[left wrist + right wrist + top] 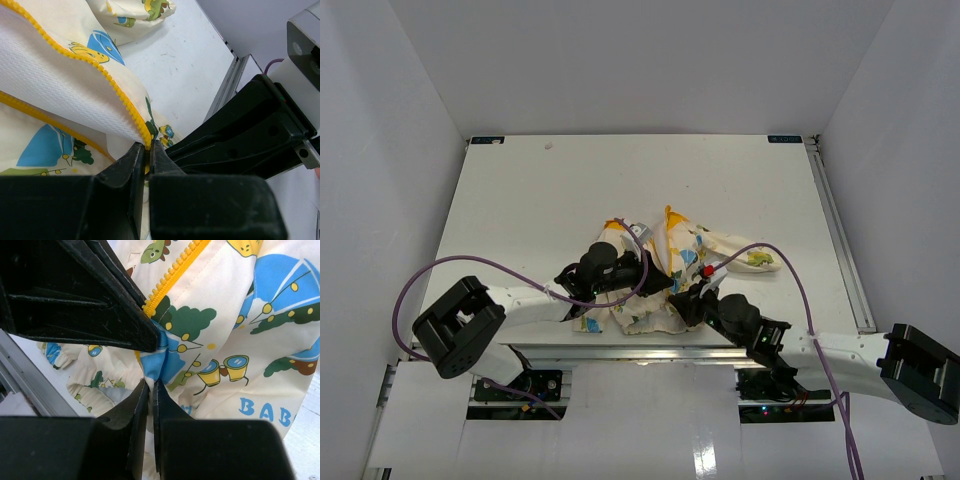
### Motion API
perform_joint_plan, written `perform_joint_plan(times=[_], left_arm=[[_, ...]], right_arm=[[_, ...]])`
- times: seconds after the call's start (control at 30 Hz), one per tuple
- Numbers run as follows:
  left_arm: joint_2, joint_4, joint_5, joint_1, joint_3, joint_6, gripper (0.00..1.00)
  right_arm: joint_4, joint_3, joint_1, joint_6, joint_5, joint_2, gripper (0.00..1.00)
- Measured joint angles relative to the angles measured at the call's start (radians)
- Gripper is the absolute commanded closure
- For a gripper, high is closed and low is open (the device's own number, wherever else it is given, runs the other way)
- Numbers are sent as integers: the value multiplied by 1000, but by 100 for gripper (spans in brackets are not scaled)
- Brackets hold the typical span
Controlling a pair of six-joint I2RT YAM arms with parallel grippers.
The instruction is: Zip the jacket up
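Left gripper (148,147), bottom centre of its wrist frame, pinched shut on the yellow plastic zipper teeth (100,70) of the cream cartoon-printed child's jacket (60,90), and right gripper (151,385) clamped on the fabric just below, apparently to steady the zip's end, with the jacket bunched on the white table (550,190), lower centre of the overhead frame.

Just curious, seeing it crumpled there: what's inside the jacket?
White mesh lining shows behind the yellow zipper teeth. Anything deeper is hidden by folds of the jacket.

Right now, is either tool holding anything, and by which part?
Both hold the jacket. The left tool is shut on its yellow zipper edge; the right tool pinches a fold of printed fabric beside the zipper.
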State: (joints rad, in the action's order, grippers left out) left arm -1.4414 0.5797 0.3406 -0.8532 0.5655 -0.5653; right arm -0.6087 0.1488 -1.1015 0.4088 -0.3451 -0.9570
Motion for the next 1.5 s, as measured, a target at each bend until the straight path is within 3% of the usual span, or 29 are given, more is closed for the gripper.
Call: perform_joint_plan(times=[0.07, 0.17, 0.2, 0.3, 0.47, 0.73, 1.17, 1.37, 1.43, 1.5], left_arm=[[0, -3, -1, 0, 0, 2, 98], [7, -25, -8, 0, 4, 10, 68], [12, -39, -14, 0, 7, 15, 62], [41, -82, -39, -1, 15, 28, 50], [142, -138, -52, -1, 15, 40, 40], [197, -180, -9, -1, -20, 53, 40], [178, -143, 105, -2, -86, 60, 51], [177, -121, 129, -2, -87, 60, 48], [177, -118, 132, -2, -87, 60, 52], [173, -110, 134, -2, -87, 60, 69]], right_arm=[[-2, -3, 0, -2, 3, 4, 92], [-4, -13, 0, -6, 8, 20, 92], [-6, -15, 0, -9, 9, 25, 92], [-6, -16, 0, -23, 13, 44, 92], [-5, -16, 0, -32, 19, 103, 92], [-4, -16, 0, -43, 33, 145, 92], [-8, -12, 0, -22, 25, 166, 92], [-15, -5, 0, -12, 26, 174, 92], [-16, -2, 0, -8, 28, 175, 92], [-18, 2, 0, -5, 32, 175, 92]])
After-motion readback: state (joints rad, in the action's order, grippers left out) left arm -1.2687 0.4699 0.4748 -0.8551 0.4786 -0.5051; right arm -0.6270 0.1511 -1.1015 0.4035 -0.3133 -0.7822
